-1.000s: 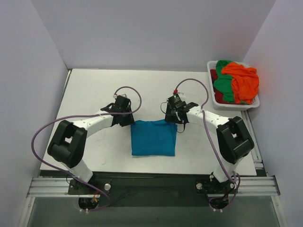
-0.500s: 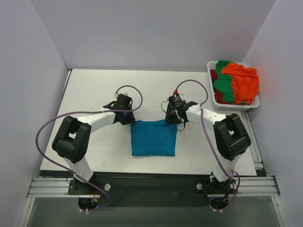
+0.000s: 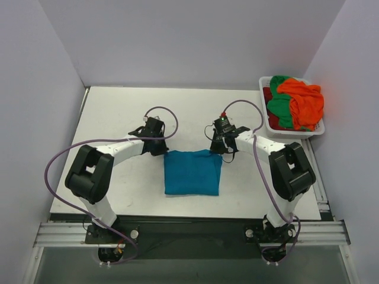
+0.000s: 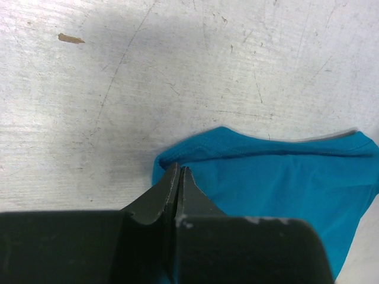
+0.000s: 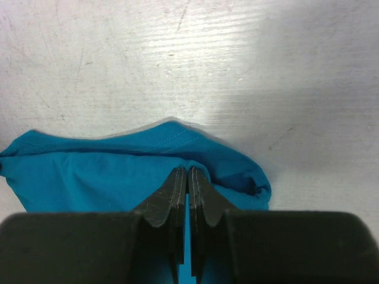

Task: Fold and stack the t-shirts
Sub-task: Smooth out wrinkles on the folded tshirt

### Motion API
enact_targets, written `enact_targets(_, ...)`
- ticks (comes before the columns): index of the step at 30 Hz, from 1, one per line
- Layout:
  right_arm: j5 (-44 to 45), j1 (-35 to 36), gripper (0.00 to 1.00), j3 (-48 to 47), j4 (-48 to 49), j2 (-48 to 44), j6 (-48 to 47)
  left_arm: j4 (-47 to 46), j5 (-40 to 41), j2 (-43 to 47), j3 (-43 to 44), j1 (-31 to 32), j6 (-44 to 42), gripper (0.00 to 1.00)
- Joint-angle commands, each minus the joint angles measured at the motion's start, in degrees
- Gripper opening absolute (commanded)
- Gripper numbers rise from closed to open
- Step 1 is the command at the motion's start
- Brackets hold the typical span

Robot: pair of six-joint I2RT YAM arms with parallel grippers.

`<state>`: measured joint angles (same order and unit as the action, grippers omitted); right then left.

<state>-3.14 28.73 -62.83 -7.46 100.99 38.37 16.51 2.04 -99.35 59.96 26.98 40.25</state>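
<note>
A teal blue t-shirt lies folded into a rectangle on the white table between my arms. My left gripper is at its far left corner. In the left wrist view the left gripper is shut, its tips on the bunched corner of the teal shirt. My right gripper is at the far right corner. In the right wrist view the right gripper is shut with teal shirt cloth between its fingers. Orange, green and dark red shirts lie heaped in the basket.
A white plastic basket stands at the table's back right corner, against the right wall. Grey walls close in the left, back and right. Purple cables loop over both arms. A small brown speck lies on the table.
The right gripper has shifted a little to the right and the left has barely moved, both staying at the shirt's far corners. The left elbow has swung inward. The shirt lies much as before.
</note>
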Motion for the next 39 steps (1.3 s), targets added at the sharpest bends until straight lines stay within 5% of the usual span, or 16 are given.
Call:
enact_targets(1,-0.38,-2.45,0.00,1.56,-0.89,-4.74,0.04,-1.92,-0.46,1.96,1.74,-1.31,-0.08,0.00)
enact_targets(13,-4.68,-7.28,0.00,-0.28,-1.32,-1.50,-1.81,-4.03,-4.58,1.62,2.96,-4.04,-0.17,0.00)
enact_targets(15,-5.74,-8.51,0.06,-1.15,-1.59,-0.36,-2.60,-4.64,-6.69,2.05,3.31,-5.09,-0.52,0.16)
enact_targets(16,-5.83,-8.78,0.12,-1.94,-2.11,-0.27,-2.95,-4.65,-7.75,2.49,3.58,-5.36,-0.61,0.41)
enact_targets(18,-5.65,-9.31,0.26,-2.82,-3.16,-0.62,-4.26,-4.21,-7.84,5.03,3.49,-5.80,-0.96,0.57)
enact_targets(20,-5.13,-9.31,0.33,-3.53,-4.92,-1.84,-4.71,-4.03,-7.93,7.23,2.35,-5.80,-1.23,0.61)
enact_targets(23,-3.73,-8.09,0.41,-2.57,-6.77,-5.96,-5.24,-2.72,-9.25,11.62,-0.89,-5.19,-0.96,0.56)
enact_targets(28,0.23,-2.47,0.41,1.56,-8.53,-12.56,-4.10,-3.51,-11.36,19.01,-8.45,0.07,0.53,0.31)
enact_targets(29,0.58,-1.06,0.41,3.22,-8.53,-13.53,-3.57,-3.33,-11.27,19.71,-10.90,1.22,1.75,0.20)
enact_targets(39,1.56,12.49,0.41,16.15,-1.43,-19.16,4.43,-10.70,-11.01,23.59,-26.28,11.42,8.17,0.08)
